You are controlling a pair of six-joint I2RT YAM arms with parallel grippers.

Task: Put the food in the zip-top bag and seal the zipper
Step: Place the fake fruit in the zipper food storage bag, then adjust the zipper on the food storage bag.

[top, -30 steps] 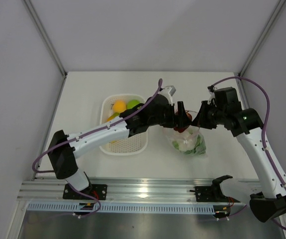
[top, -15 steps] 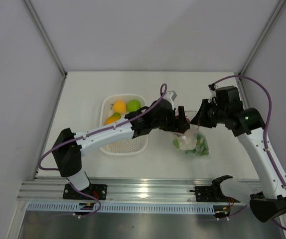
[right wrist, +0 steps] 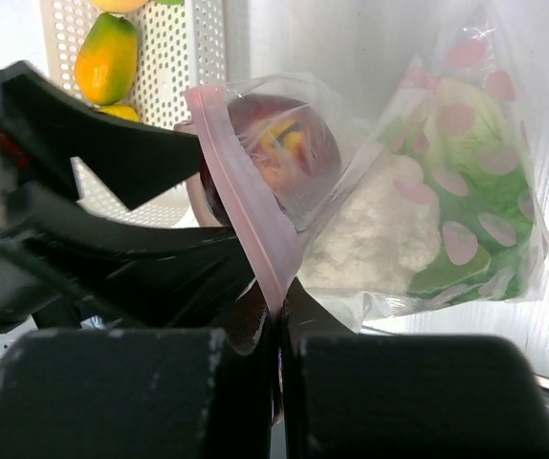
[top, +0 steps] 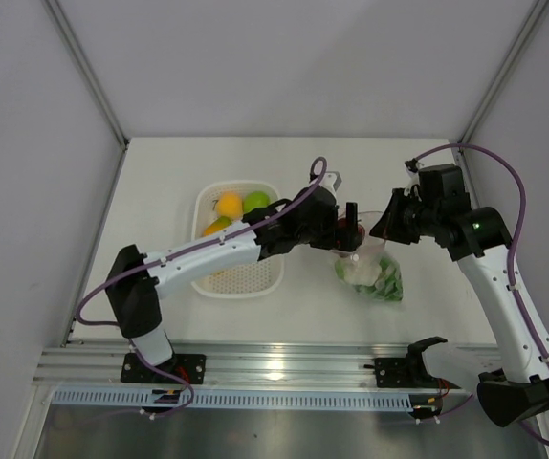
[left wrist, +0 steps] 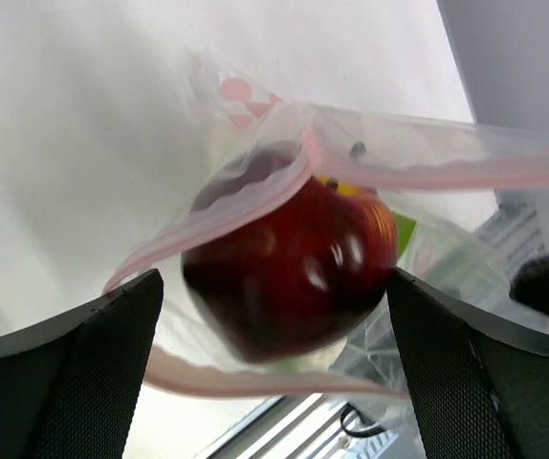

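- Overhead, in the top view, the left gripper [top: 349,225] is seen spread wide at the mouth of the zip-top bag [top: 372,275]. The right gripper [top: 383,226] is closed on the bag's upper edge from the 3 o'clock side.
- A dark red apple [top: 342,228] is glimpsed between the left fingers. Green-white lettuce [top: 382,279] is packed in the bag's lower end, toward 5 o'clock.
- At 9 o'clock of the bag, well apart, a white basket [top: 246,279] stands on the table [top: 160,191]. It contains two orange-yellow fruits [top: 229,204] and a lime-green fruit [top: 256,202], all at its 12 o'clock end.
- In the left wrist view, the left gripper [left wrist: 273,287] is opened wide, and no grip on the apple [left wrist: 294,268] can be made out. The apple is blurred and sits between the fingers, inside the bag's mouth.
- The pink zipper [left wrist: 227,218] is draped across the apple's 10 o'clock shoulder, and clear film [left wrist: 428,143] stretches away toward 2 o'clock.
- In the right wrist view, the right gripper [right wrist: 279,325] is pinched shut on the zipper [right wrist: 241,182], which rises toward 11 o'clock.
- Behind the strip, the apple [right wrist: 279,143] is held by the clear, pink-dotted film. The lettuce [right wrist: 466,201] lies deeper, at 3 o'clock.
- The basket [right wrist: 198,57] and several of the fruits [right wrist: 107,57] appear at 11 o'clock.
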